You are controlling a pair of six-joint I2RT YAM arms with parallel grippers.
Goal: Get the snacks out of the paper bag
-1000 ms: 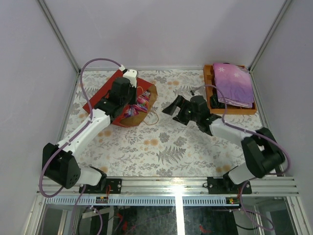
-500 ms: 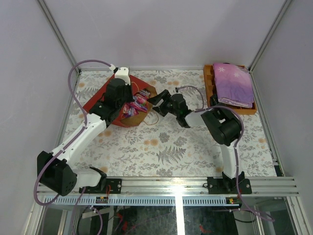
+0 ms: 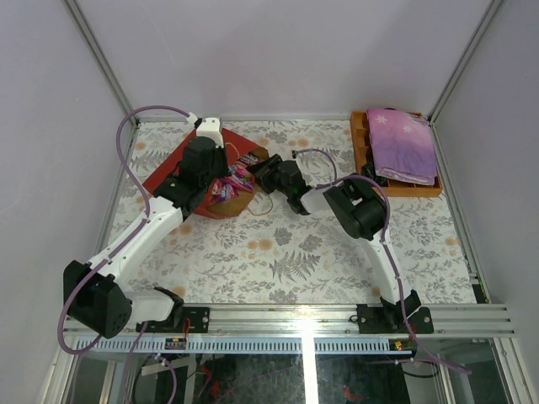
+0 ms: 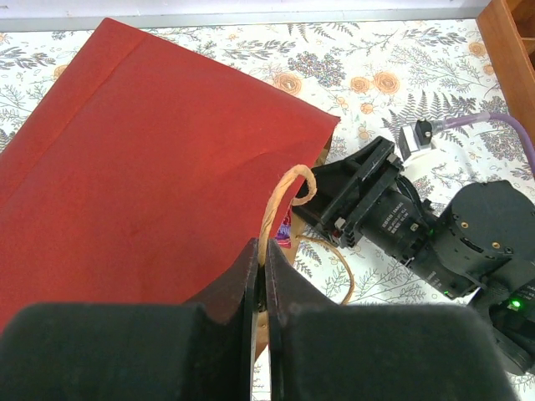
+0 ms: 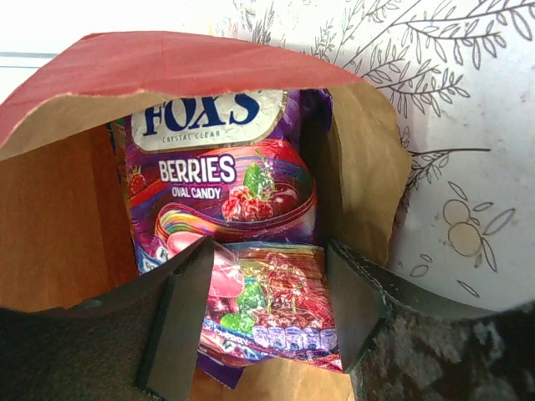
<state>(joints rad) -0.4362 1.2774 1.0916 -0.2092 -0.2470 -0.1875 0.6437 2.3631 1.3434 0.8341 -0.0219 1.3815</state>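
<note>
Right wrist: glossy purple pouch (image 5: pixel 226 209) inside kraft-lined paper bag (image 5: pixel 58 209).

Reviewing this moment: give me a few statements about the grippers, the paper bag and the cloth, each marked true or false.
1. The left gripper is shut on the rim of the paper bag. True.
2. The purple candy pouch lies out on the table. False: it is inside the bag, at its mouth.
3. The right gripper is in the bag's mouth, with one finger on each side of the purple pouch. True.
4. The purple cloth is in the paper bag. False: it lies on the wooden tray at the far right corner.
</note>
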